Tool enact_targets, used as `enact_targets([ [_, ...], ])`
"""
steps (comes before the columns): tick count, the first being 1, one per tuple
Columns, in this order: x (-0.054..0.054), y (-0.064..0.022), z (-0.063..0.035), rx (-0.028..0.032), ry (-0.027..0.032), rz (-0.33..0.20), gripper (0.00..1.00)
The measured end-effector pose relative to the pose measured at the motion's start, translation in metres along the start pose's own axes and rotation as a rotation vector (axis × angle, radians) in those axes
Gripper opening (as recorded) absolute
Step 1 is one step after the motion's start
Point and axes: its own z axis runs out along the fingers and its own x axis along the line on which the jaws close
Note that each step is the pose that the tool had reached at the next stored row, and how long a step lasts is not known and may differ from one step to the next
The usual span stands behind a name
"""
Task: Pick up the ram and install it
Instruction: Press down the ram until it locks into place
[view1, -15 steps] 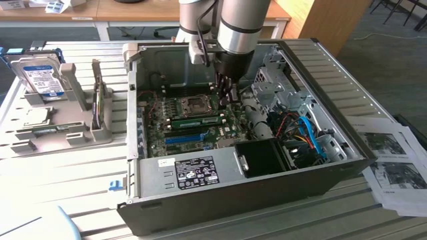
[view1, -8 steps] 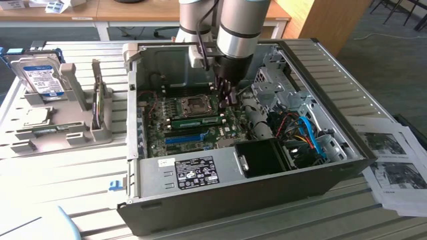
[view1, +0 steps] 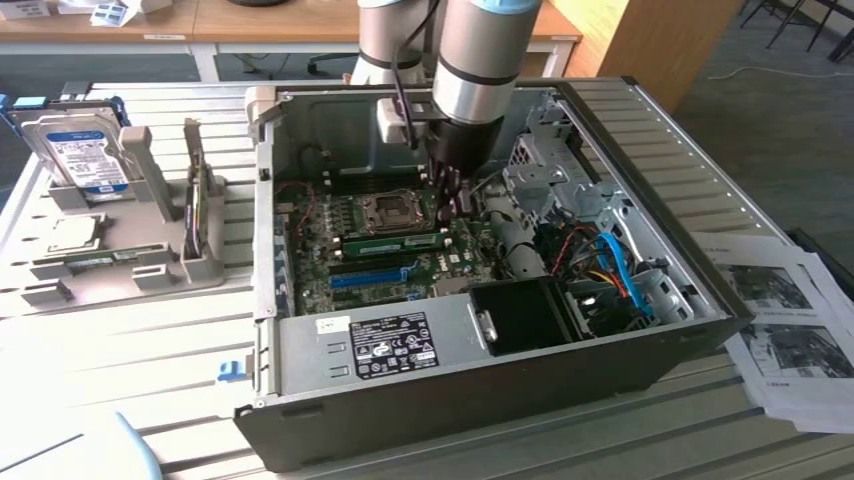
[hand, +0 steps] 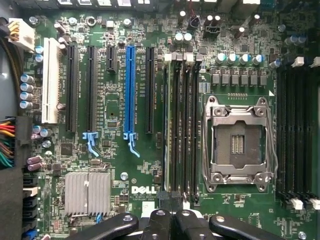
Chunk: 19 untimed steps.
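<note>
Right now the gripper (view1: 455, 192) sits fully closed inside the open computer case (view1: 694, 290), pressing down on the ram (view1: 398, 243), a green stick seated in a slot on the motherboard (hand: 115, 165) just beside the CPU socket (hand: 239, 145). Second stick stands in the grey holder (view1: 147, 250), well apart.

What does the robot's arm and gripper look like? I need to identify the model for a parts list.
The arm is a thick silver-grey cylinder with a light blue ring near the top and a black wrist section below. A pale box is mounted beside it. The gripper has glossy black linkages joined by round silver pins.
</note>
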Motion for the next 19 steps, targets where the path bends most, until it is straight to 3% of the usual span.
enact_targets([
  [8,0.0002,-0.0002,0.0079,0.0,0.0,0.0,0.09],
  [19,0.0002,-0.0046,0.0081,-0.0004,0.0,0.0,0.09],
])
